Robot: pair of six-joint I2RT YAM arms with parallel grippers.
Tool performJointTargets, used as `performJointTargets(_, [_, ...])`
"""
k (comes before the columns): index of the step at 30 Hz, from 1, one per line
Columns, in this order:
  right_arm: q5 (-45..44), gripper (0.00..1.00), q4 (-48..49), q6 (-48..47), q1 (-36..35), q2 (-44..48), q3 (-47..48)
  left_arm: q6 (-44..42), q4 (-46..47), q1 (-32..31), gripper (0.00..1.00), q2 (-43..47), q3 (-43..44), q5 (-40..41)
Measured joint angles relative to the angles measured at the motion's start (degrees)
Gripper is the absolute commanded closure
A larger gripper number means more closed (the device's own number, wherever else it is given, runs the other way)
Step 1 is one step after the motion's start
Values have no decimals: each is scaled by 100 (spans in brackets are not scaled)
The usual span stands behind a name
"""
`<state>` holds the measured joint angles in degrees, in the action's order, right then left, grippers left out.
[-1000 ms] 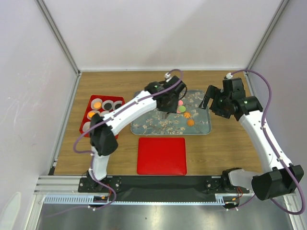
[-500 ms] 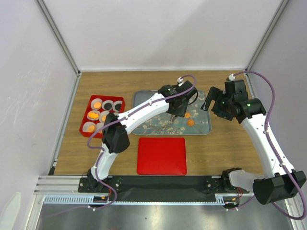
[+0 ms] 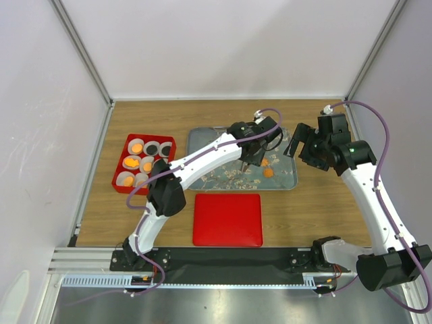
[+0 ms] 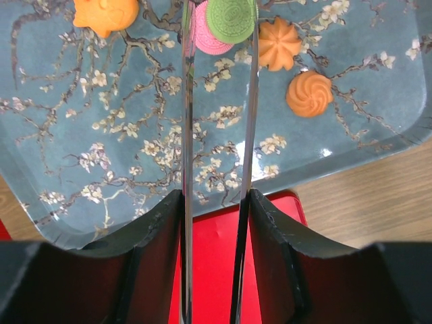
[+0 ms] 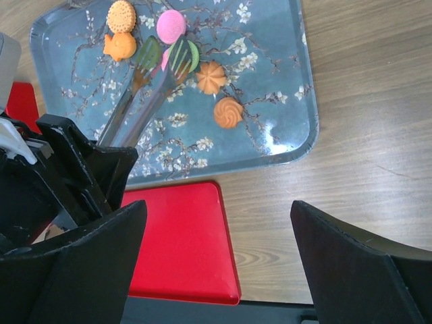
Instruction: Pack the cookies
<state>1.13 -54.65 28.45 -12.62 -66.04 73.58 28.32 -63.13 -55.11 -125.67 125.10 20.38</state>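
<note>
Over tray [image 4: 81,162], left gripper's [image 4: 217,40] tongs [image 4: 186,135] straddling green cookie [image 4: 231,19]

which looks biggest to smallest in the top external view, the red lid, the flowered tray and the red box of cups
1. flowered tray
2. red lid
3. red box of cups

The tray is partly hidden by the left arm, yet its outline still spans most.

Looks like a lab test cell: plain white panel walls [image 3: 223,40], aluminium frame posts [image 3: 79,50], wooden tabletop [image 3: 175,115].

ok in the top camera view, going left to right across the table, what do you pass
red box of paper cups → red lid → left gripper over the floral tray → orange cookie → right gripper
</note>
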Motion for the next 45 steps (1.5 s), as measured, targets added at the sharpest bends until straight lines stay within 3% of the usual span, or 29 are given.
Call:
performJointTargets(24, [-28,4,0,-7,0,2,-66,-293,-50,-173,51,-321,184,221])
performJointTargets(45, [-31,4,2,-9,0,55,-116,-337,-116,-177,57,-400,247,358])
